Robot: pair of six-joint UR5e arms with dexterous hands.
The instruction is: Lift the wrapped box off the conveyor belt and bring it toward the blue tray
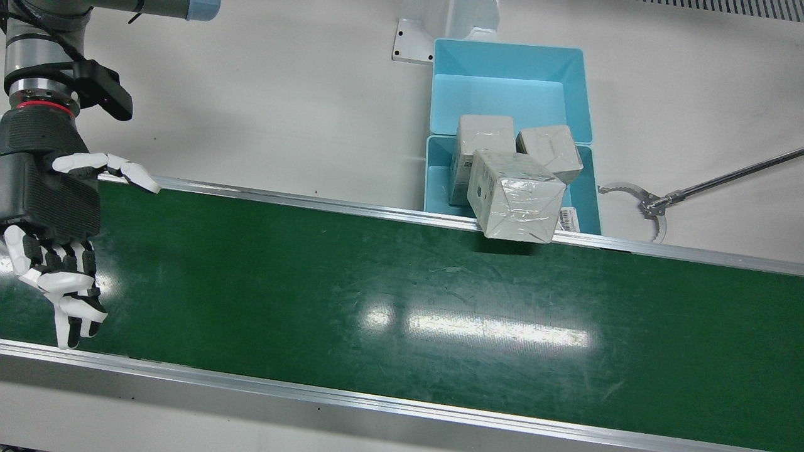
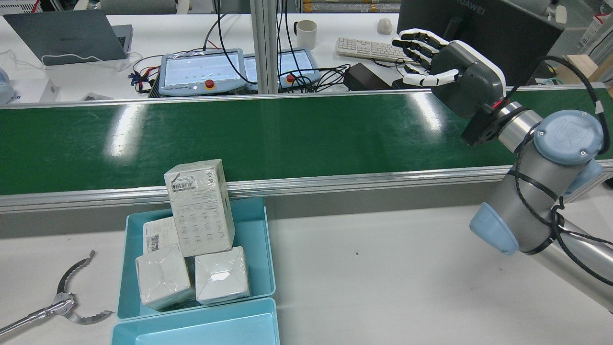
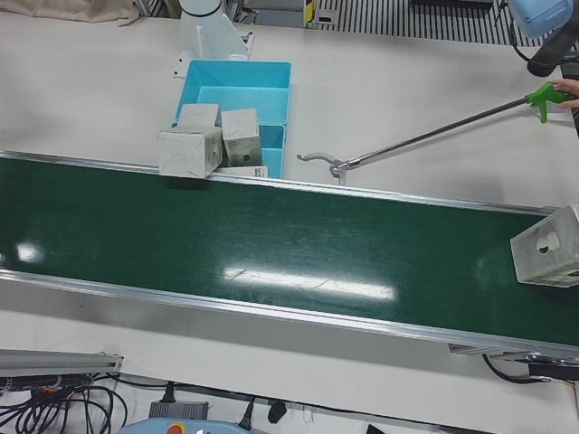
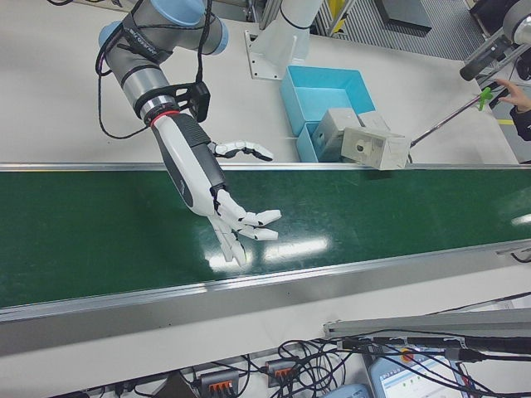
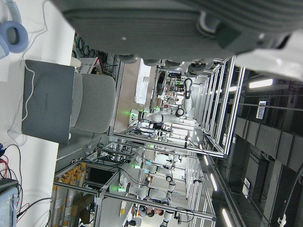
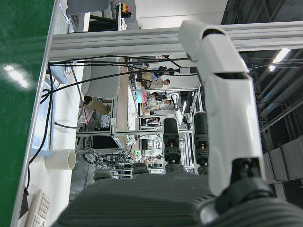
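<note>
The wrapped box (image 3: 548, 246) sits at the right edge of the left-front view, on the conveyor belt (image 3: 271, 244) and well apart from the blue tray (image 3: 237, 90), which already holds several similar boxes. Its clear film looks slick and the carton inside probably light and stiff, so a hold across two opposite flat faces seems wisest. One stacked box (image 2: 200, 207) carries a barcode label, too small to read. The right hand (image 4: 228, 214) hovers over the belt with fingers spread, empty. The left hand is open.
</note>
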